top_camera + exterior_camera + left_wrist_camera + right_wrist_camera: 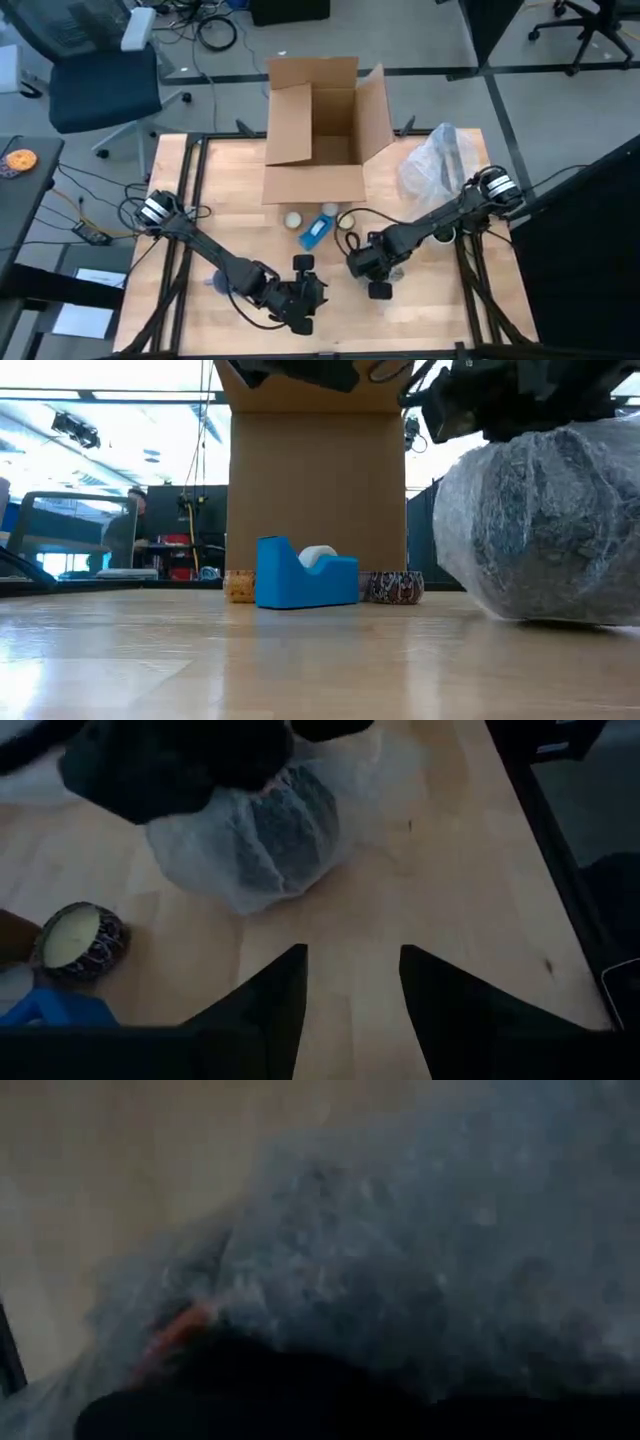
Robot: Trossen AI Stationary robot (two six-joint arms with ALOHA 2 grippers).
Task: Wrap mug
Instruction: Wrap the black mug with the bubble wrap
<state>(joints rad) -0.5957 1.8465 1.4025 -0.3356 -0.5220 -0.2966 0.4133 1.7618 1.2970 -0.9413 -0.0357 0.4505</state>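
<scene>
Pale wooden tabletop [215, 180] carries the bubble-wrapped mug [262, 832] right of centre in the high view, directly beneath the right gripper [378, 272], whose fingers I cannot tell. Left gripper [352, 982], spread and empty, lies farther, toward lower centre.

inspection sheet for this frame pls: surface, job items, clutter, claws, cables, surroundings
Surface: wooden table, bare at the near edge.
Job's things: mug, already covered in bubble wrap, resting on the table; blue tape dispenser in front of the box.
Clutter: open cardboard box at the far side; three candle tins by the dispenser; loose plastic wrap at far right.
Claws: right claw right over the mug, finger state hidden; left claw open, empty, facing the mug.
Cables: bundles at both arm bases and loose cables on the floor.
Surroundings: office chair off the far left corner; a person seated at a desk behind.
</scene>
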